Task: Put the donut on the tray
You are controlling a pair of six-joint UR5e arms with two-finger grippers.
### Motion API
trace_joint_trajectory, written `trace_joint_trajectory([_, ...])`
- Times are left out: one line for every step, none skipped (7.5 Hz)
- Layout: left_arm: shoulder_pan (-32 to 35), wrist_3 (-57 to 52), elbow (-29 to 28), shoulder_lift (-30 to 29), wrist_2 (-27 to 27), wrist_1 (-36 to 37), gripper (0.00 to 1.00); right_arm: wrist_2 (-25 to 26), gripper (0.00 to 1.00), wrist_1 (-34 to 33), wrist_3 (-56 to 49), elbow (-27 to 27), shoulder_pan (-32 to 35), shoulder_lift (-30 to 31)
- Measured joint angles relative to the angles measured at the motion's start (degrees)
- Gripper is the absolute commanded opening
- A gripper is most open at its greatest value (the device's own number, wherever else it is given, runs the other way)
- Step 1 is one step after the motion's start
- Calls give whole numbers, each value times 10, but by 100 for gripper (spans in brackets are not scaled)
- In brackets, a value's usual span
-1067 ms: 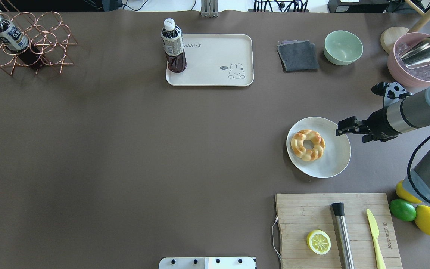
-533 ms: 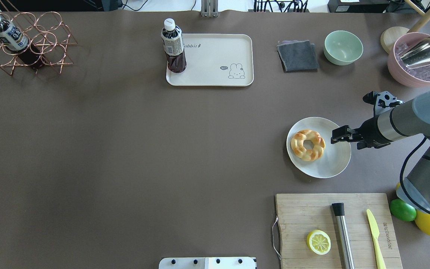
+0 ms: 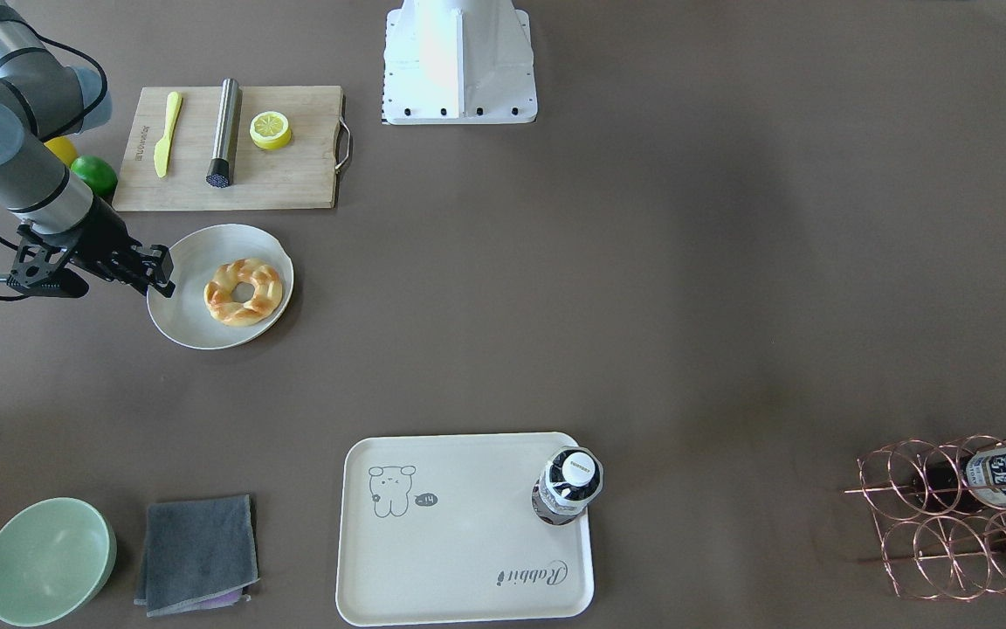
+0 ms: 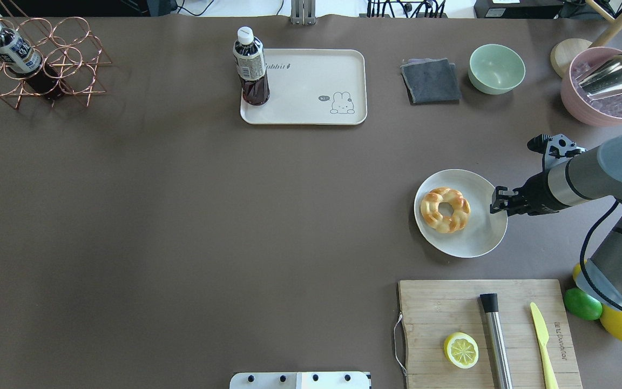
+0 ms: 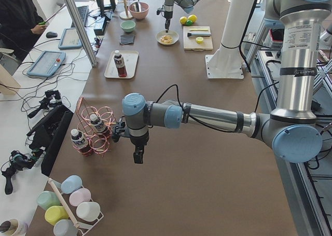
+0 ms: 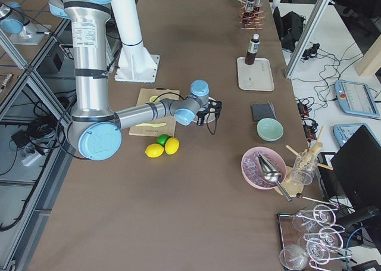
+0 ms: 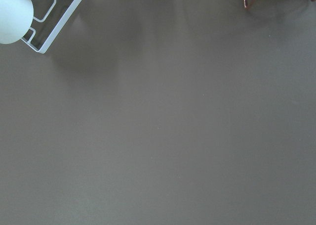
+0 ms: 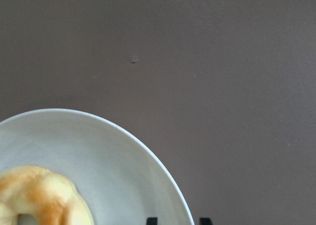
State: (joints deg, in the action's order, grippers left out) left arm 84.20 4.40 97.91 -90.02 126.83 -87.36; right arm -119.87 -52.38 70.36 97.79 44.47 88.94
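Note:
The donut (image 4: 445, 209), a golden twisted ring, lies on the left part of a round off-white plate (image 4: 478, 237). It also shows in the front view (image 3: 243, 292) and at the lower left of the right wrist view (image 8: 39, 195). My right gripper (image 4: 498, 203) hovers over the plate's right rim, beside the donut and apart from it. It is open and empty, and its two fingertips (image 8: 150, 220) show with a gap. The cream tray (image 4: 311, 92) lies at the table's far side. My left gripper (image 5: 137, 155) shows only in the exterior left view, far from the donut, and I cannot tell whether it is open.
A dark drink bottle (image 4: 250, 67) stands on the tray's left corner. A wooden cutting board (image 4: 440, 308) with a lemon half (image 4: 460, 349), a steel rod and a yellow knife lies near the plate. A grey cloth (image 4: 431, 81), a green bowl (image 4: 497, 68) and a pink bowl (image 4: 608, 92) are at the far right.
My right gripper has shifted along the plate's right rim towards the robot's side and now points more steeply down. The donut, plate and tray have not moved.

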Motion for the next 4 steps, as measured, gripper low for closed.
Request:
trace_joint_trajectory([0, 0, 0, 0, 0, 0, 98, 1, 0, 0, 0, 0, 0, 1])
trace_joint_trajectory([0, 0, 0, 0, -1, 0, 98, 2, 0, 1, 0, 2, -1, 1])
trace_joint_trajectory([0, 0, 0, 0, -7, 0, 98, 2, 0, 5, 2, 4, 0, 1])
trace_joint_trajectory([0, 0, 0, -1, -20, 0, 98, -3, 0, 11, 13, 8, 3, 1])
